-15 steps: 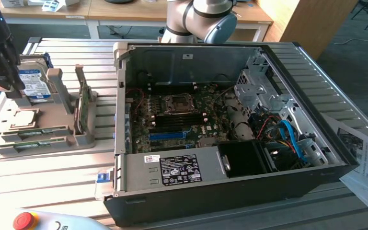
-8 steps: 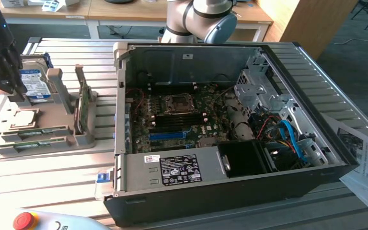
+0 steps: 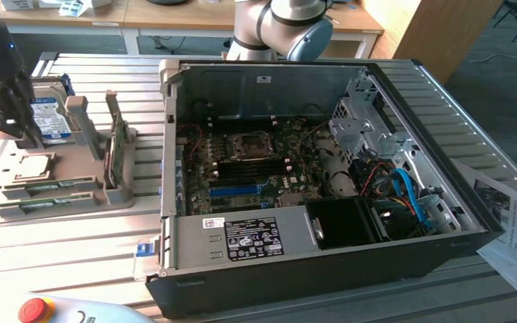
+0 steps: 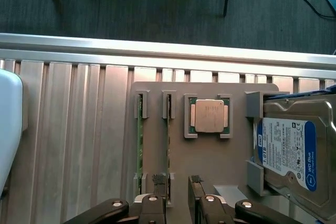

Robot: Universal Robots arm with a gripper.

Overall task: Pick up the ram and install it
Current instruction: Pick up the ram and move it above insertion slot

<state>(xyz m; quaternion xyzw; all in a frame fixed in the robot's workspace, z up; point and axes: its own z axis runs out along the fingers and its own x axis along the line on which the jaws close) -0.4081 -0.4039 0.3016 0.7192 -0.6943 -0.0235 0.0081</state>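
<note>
Hanging above the grey tray (image 4: 155, 129) at the exterior view's left, wrist pointing straight down, with one grey-and-blue joint of the arm (image 3: 281, 27) showing beyond the computer case (image 3: 330, 269). Holding the tool (image 4: 177, 182) spread apart, pinching nothing, with the fingertips (image 4: 157, 181) hovering over one end of the tray's two narrow slots. Lining up the gap between them with the nearer ram stick (image 4: 169, 140), standing on edge in its slot just beside one fingertip; not touching it. Leaving the second ram stick (image 4: 139, 145) one slot further out.

Working close to the table (image 4: 63, 145) edge, with a bright rail and dark floor just beyond the tray. Having bare slatted metal open on the second ram stick's side, as far as a white rounded object (image 4: 8, 129). Facing a crowded other side: the processor chip (image 4: 209, 115) in its pocket, then the hard drive (image 4: 291, 150) with its blue label, propped in grey holders. Standing just beside the tray, on the exterior view's right, the case with its side off, baring the motherboard (image 3: 277, 168) and leaving open room above it.

Counting two ram sticks, one processor chip, one hard drive, one broader green card (image 3: 115, 151) upright on the tray, one case, one red button (image 3: 34, 309), and a few printed sheets (image 3: 510, 222) at the exterior view's right.
</note>
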